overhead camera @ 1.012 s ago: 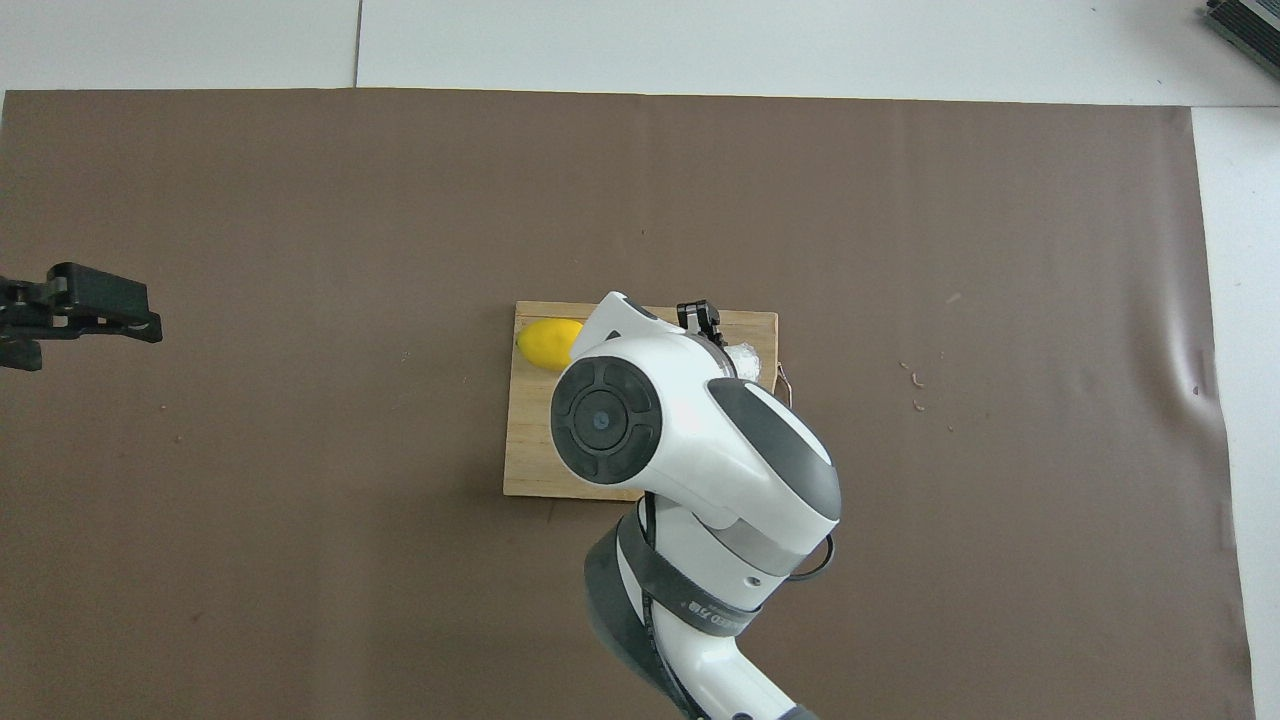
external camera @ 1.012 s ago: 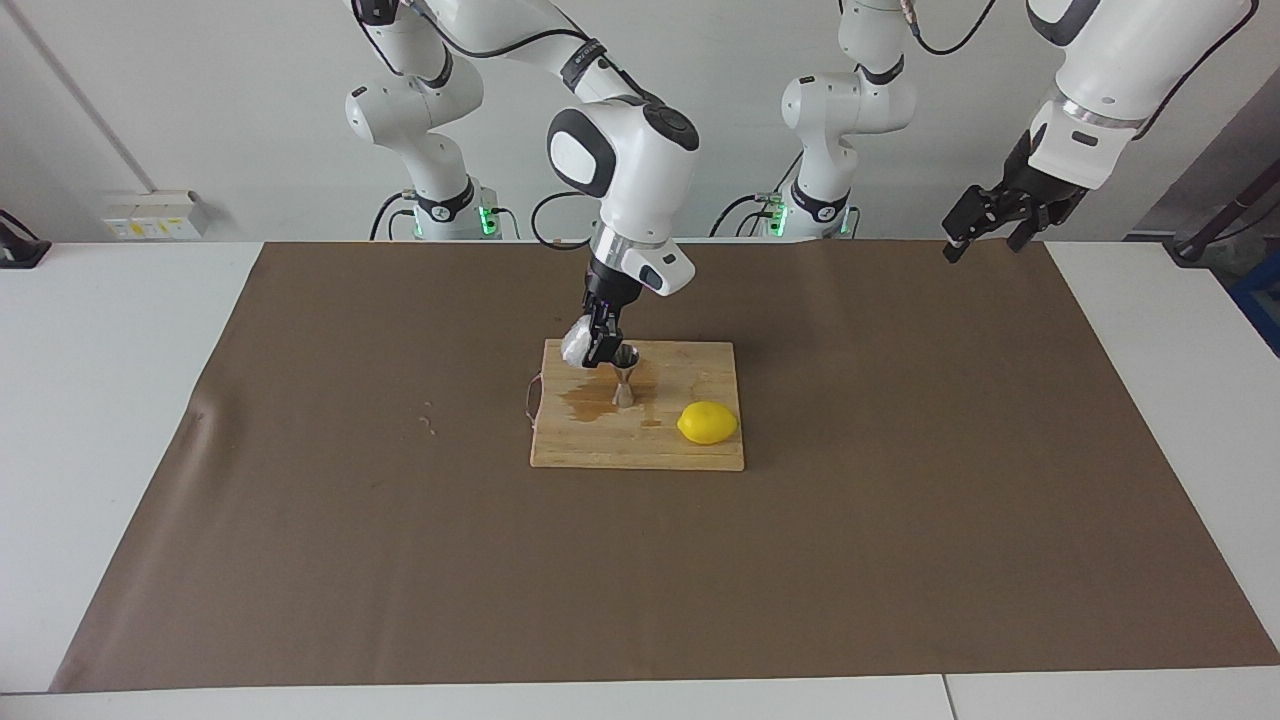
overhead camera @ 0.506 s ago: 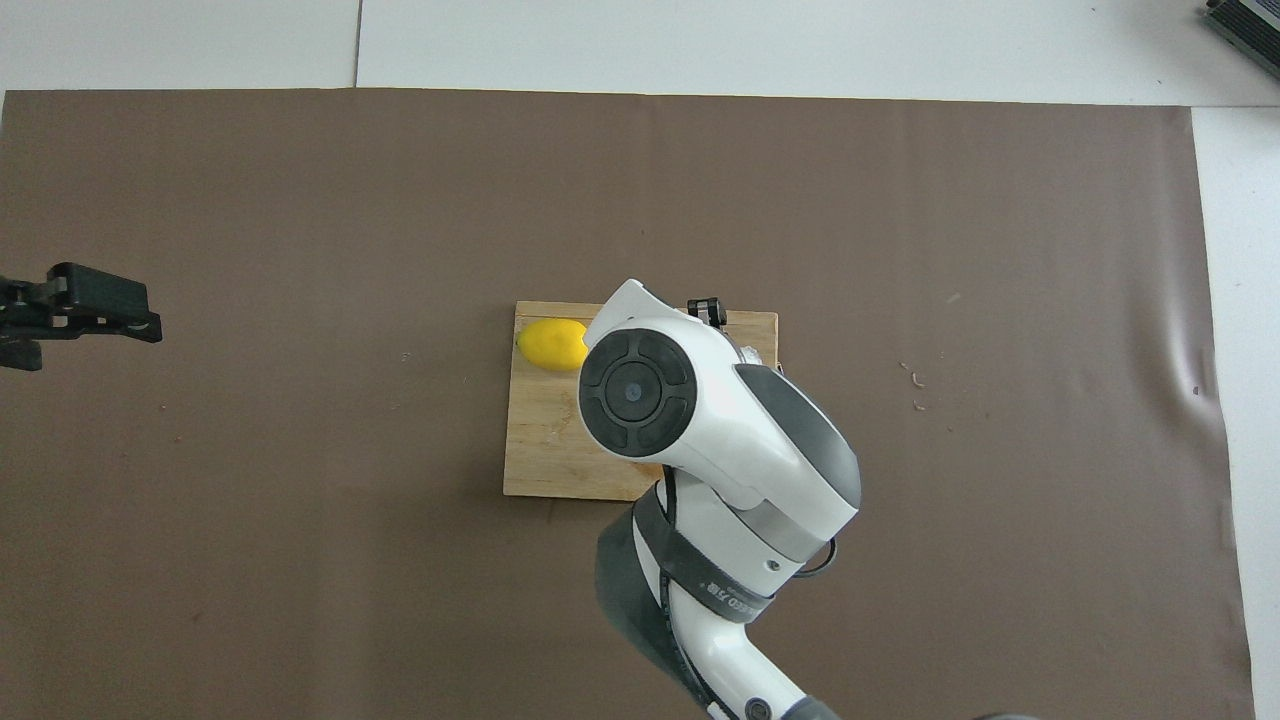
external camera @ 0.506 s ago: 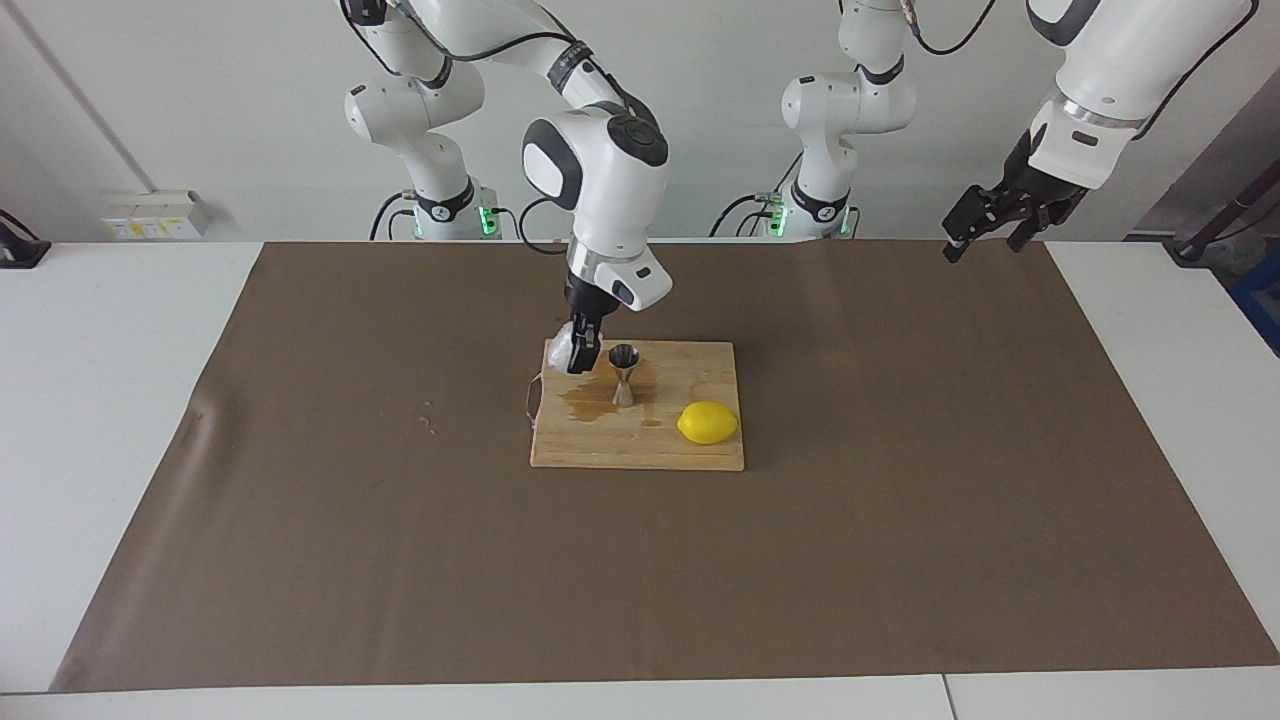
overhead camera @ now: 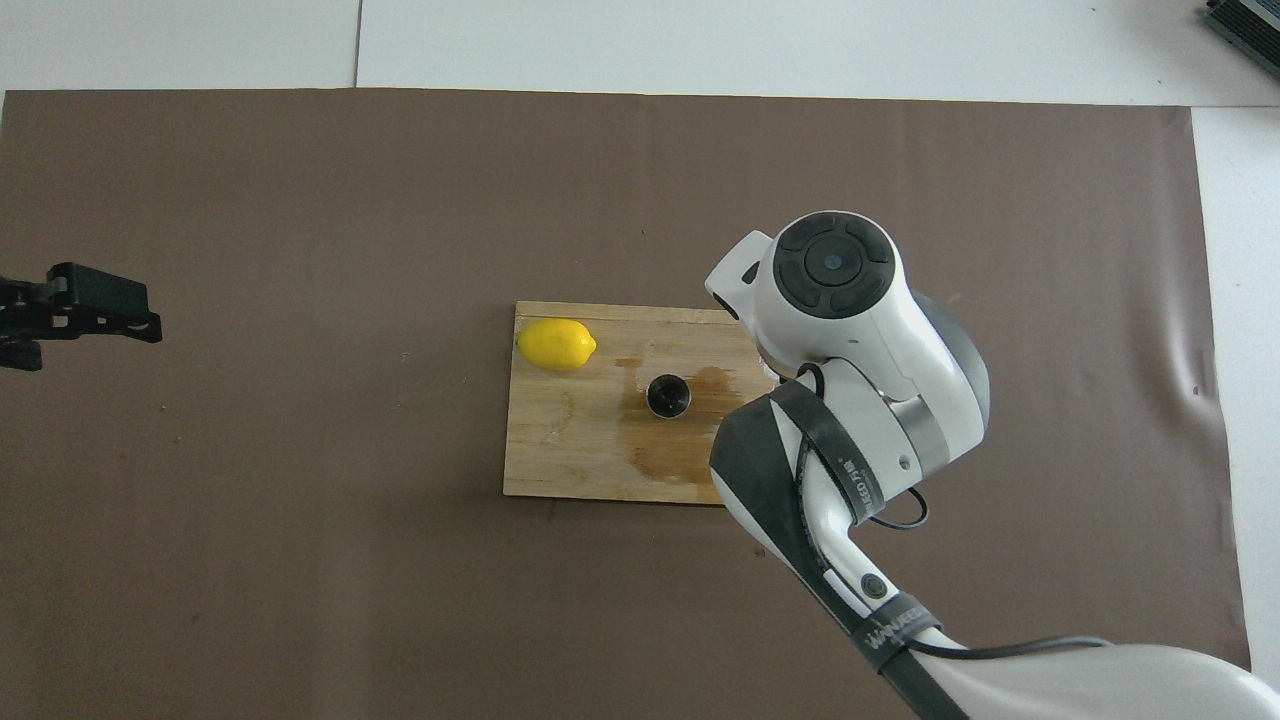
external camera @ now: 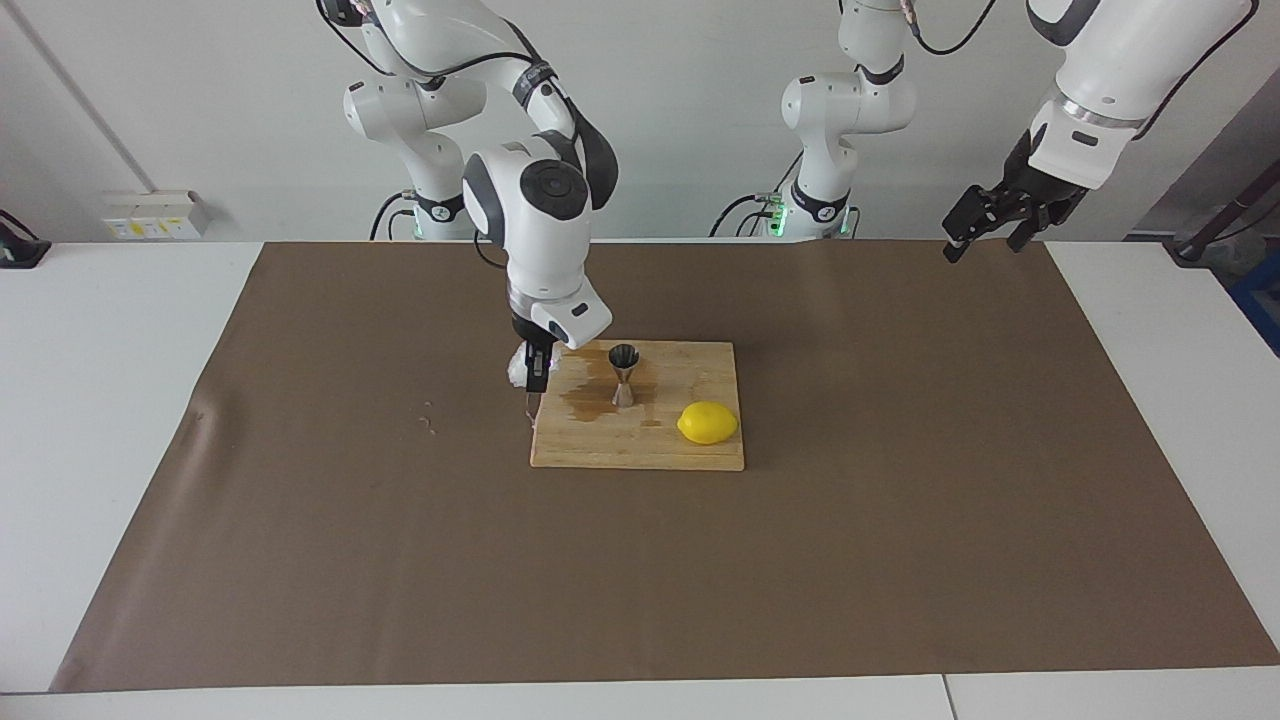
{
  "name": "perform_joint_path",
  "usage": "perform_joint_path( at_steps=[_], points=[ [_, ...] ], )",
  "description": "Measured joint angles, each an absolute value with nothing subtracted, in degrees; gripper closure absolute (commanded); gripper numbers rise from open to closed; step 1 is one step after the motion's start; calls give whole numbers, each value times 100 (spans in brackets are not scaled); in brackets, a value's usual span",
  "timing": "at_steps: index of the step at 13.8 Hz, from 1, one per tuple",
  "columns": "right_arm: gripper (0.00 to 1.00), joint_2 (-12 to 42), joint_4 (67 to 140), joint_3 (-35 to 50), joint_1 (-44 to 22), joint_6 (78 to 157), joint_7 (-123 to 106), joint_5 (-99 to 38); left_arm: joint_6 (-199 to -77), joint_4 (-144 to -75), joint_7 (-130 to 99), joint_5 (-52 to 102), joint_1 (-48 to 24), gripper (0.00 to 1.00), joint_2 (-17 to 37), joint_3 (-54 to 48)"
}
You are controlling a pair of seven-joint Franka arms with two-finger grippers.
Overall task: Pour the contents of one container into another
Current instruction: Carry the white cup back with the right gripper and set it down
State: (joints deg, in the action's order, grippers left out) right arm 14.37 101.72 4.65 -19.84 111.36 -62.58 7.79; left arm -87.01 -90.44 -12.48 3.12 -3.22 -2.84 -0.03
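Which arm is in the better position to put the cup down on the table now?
Right. The right gripper already holds the cup low by the board edge. The left gripper waits open, far off at its table end.

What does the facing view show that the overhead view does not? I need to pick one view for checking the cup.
Only the facing view shows the whitish cup, held in the right gripper just off the cutting board's edge at the right arm's end; it also shows the jigger's hourglass side. Only the overhead view looks into the jigger's mouth; there the right arm hides its own gripper and the cup. Both show the lemon, the wet stain on the board, and the left gripper waiting, open, over the mat's edge.
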Motion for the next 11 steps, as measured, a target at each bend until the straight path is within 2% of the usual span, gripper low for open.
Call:
perform_joint_path(
  at_steps=[4,11],
  points=[
    [100,1372,10840,462,-1415,12022,-7049,410,-8700,-9044,-1248,312,-322,0,-284,-3],
    [100,1199,11528,459,-656,12749,-8335,-313,-8700,-9044,-1248,313,-322,0,-284,-2]
  ],
)
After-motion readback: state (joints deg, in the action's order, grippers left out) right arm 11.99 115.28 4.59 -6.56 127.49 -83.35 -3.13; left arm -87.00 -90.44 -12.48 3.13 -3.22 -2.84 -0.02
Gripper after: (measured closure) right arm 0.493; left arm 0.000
